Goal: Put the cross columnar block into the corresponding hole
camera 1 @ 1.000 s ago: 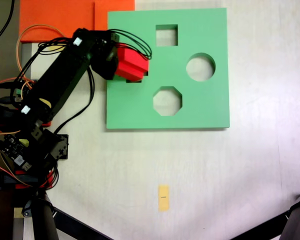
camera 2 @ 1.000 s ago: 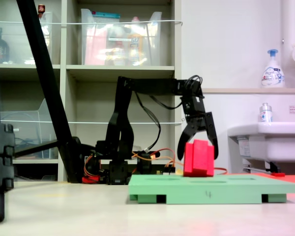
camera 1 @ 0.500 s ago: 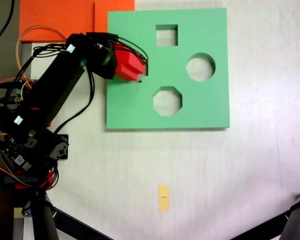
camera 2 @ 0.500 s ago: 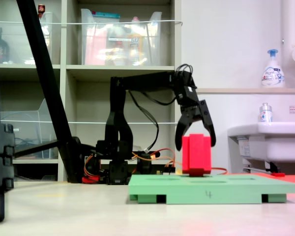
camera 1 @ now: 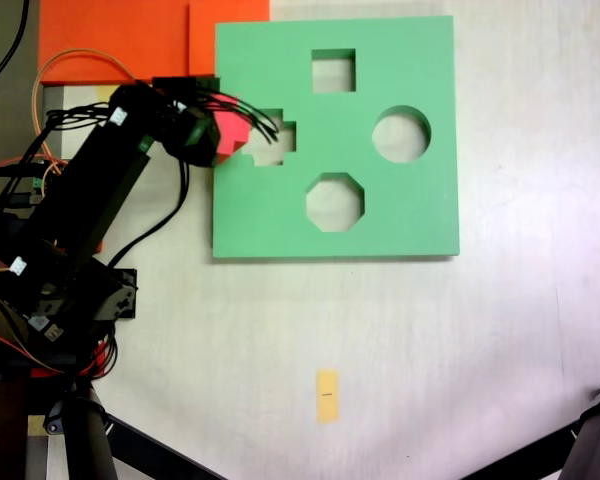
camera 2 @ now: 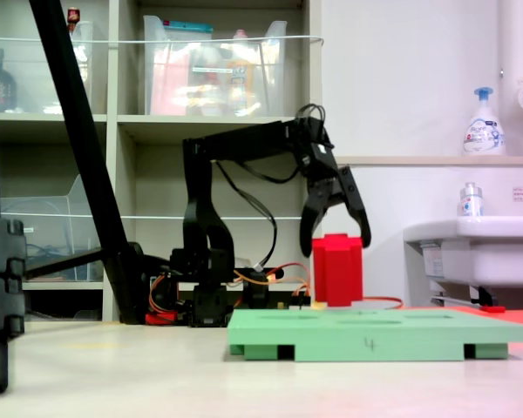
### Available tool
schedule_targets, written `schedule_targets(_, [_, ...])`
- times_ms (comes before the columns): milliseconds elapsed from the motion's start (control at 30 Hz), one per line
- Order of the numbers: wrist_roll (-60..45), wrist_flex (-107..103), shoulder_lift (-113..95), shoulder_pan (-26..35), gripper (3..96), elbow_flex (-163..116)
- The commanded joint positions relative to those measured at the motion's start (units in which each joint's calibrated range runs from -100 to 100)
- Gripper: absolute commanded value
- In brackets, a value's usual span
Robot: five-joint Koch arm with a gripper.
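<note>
The red cross columnar block (camera 2: 337, 270) is held upright just above the green foam board (camera 2: 375, 335). In the first exterior view the block (camera 1: 230, 137) shows near the board's (camera 1: 380, 215) left edge, partly under the gripper. It overlaps the left arm of the plus-shaped hole (camera 1: 272, 145). White table shows through the hole's remaining part. The second exterior view shows the block's base above the board, not in the cutout. My gripper (camera 2: 336, 246) is closed on the block, its black fingers holding the block's top from both sides. From above the gripper (camera 1: 212, 133) hangs over the board's left edge.
The board also has a square cutout (camera 1: 333, 70), a round one (camera 1: 401, 135) and an octagonal one (camera 1: 334, 202). Orange sheets (camera 1: 130, 30) lie behind the arm. A yellow tag (camera 1: 327, 395) lies on the table. Tripod legs (camera 1: 595, 440) cross the lower corners. The arm's base (camera 2: 209, 300) stands before shelves.
The arm drew back towards the first exterior view's left and the block shifted with it, uncovering most of the plus-shaped hole. The block went from tilted to upright, and the gripper rose slightly.
</note>
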Motion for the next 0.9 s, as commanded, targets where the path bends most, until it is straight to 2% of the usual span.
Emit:
schedule_targets(33, [0.05,0.38,-2.72,0.54,33.9,1.40])
schedule_targets(367, [-0.15,1.05,-0.48,-1.42,33.9,0.90])
schedule_targets(900, [-6.45,1.05,4.40,-6.15,33.8,7.08])
